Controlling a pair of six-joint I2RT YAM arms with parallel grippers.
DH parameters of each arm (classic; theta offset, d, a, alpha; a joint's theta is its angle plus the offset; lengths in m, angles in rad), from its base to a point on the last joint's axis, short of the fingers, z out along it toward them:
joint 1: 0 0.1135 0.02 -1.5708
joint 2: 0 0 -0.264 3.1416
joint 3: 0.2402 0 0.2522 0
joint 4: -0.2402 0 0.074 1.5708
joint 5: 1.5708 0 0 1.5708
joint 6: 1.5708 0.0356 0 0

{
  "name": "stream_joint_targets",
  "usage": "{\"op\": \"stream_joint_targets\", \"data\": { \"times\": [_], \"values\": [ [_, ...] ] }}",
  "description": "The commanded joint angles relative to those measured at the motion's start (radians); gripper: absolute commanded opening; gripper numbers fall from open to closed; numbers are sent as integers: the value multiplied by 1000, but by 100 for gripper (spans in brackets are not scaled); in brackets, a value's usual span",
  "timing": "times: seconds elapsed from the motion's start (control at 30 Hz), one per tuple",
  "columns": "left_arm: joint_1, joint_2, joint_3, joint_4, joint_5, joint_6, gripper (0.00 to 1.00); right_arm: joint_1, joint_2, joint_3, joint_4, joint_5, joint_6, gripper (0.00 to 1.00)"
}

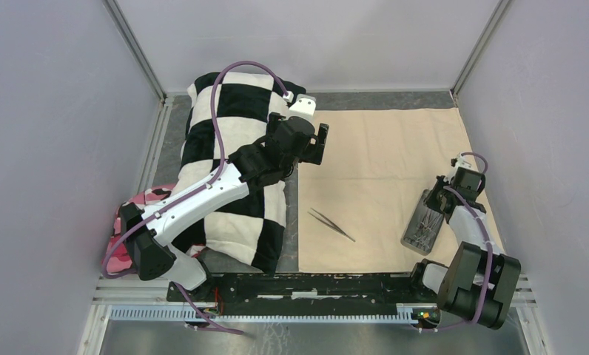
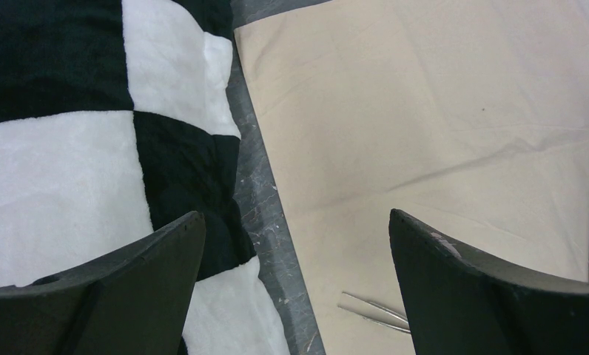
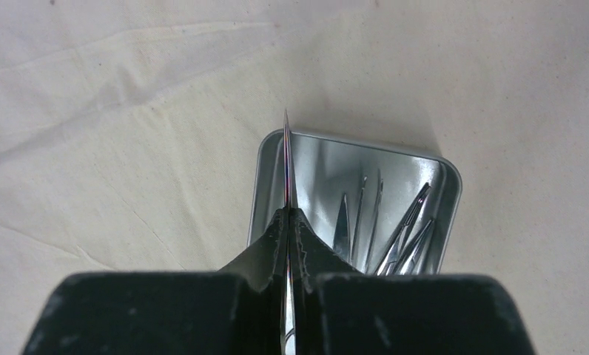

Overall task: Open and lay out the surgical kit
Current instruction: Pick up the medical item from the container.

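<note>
The beige cloth wrap (image 1: 380, 163) lies spread flat on the table. Thin steel tweezers (image 1: 332, 224) lie on it near its left front, and show in the left wrist view (image 2: 373, 308). The grey metal tray (image 1: 422, 222) sits on the cloth's right front with several steel instruments (image 3: 395, 237) inside. My right gripper (image 1: 441, 198) hangs over the tray (image 3: 365, 144), shut (image 3: 288, 214) on a thin pointed steel instrument (image 3: 285, 148) seen edge-on, its tip over the tray's far rim. My left gripper (image 1: 315, 144) is open and empty (image 2: 294, 214) above the cloth's left edge.
A black-and-white checkered pillow (image 1: 232, 126) lies left of the cloth, under my left arm, also in the left wrist view (image 2: 55, 170). A pink camouflage cloth (image 1: 140, 207) pokes out at its left front. Grey walls enclose the table on three sides.
</note>
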Motion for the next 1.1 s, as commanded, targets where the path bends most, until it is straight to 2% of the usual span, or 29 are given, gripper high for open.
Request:
{"op": "stream_joint_targets", "data": {
  "times": [0.0,0.2,0.43,0.53,0.63,0.77,0.9,1.0,1.07],
  "values": [
    [-5,-16,20,38,-1,-7,100,4,49,11,28,17,3,6],
    [-4,-14,19,37,-1,-8,100,13,63,7,22,33,-5,21],
    [-5,-14,20,37,1,-8,100,28,71,2,12,44,-16,28],
    [-5,-16,20,37,1,-8,100,33,68,7,9,46,-17,25],
    [-5,-16,19,38,0,-7,100,39,47,18,-9,60,-22,18],
    [-4,-17,19,37,1,-8,100,43,-14,48,-56,85,-49,7],
    [-4,-18,21,35,5,-9,100,63,-120,74,-46,51,-128,4],
    [-5,-19,21,36,6,-8,100,156,-206,41,72,-56,-163,1],
    [-5,-20,20,37,7,-10,100,242,-202,48,114,-82,-188,0]
  ]
}}
